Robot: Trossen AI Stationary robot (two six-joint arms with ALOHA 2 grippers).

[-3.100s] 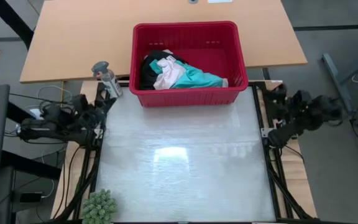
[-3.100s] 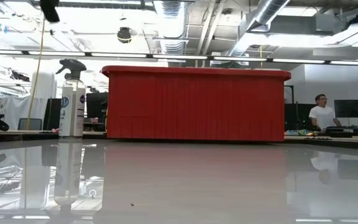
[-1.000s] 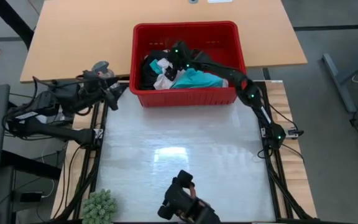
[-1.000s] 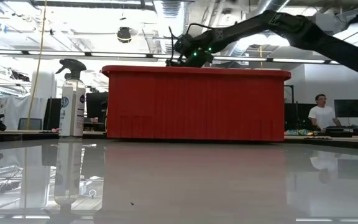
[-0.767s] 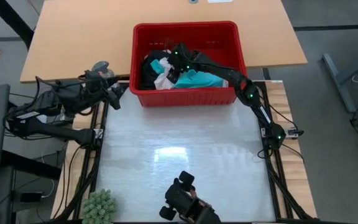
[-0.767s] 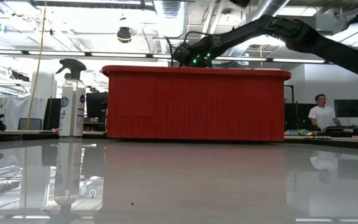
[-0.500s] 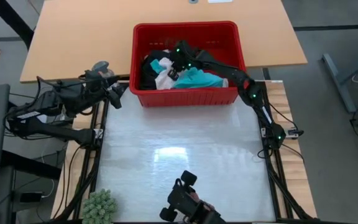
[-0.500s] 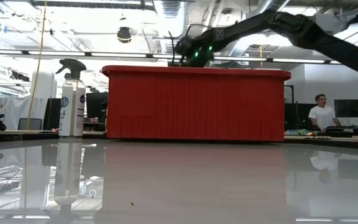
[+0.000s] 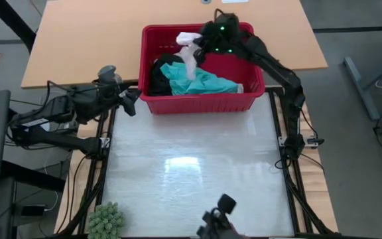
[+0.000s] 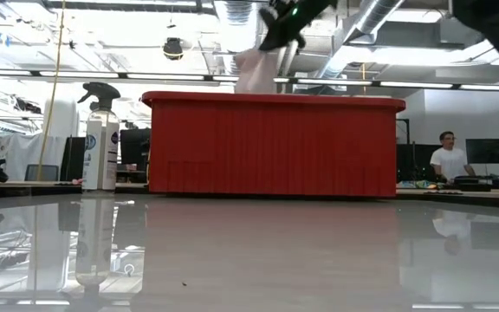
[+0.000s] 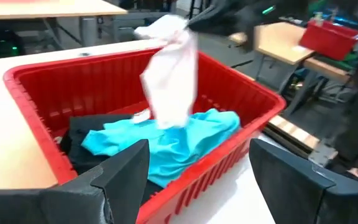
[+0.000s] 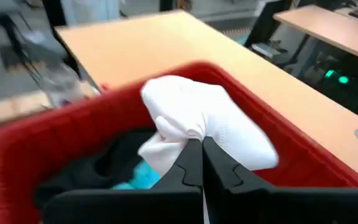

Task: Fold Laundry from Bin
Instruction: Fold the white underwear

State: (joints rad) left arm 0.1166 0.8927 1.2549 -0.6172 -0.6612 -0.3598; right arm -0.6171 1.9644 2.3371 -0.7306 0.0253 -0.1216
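Since a moment ago the right gripper [image 9: 199, 45] has risen out of the bin [image 9: 250, 99], and it is now holding the small pale pink-white piece [image 9: 190, 54] pinched tight above the bin's far side. Nearer, the left gripper [image 9: 130, 101] is waiting with jaws wide just beside the bin's left corner. The piece is hanging lengthwise straight below the right gripper over the turquoise shirt [image 9: 201, 81] and black clothing [image 9: 159, 73], so the right arm is far the nearer.

Bin [image 9: 257, 70] stands at the far middle of the bench [image 9: 191, 166]. Shirt [image 9: 201, 83] and black clothing [image 9: 159, 76] lie inside it. Right claw [image 9: 201, 41] above the bin — a pale garment [image 9: 190, 56] hangs from it. Spray bottle [image 10: 100, 139] stands left of the bin; left claw [image 9: 130, 101] beside its left corner. Plant [image 9: 105, 222] at the near left corner.
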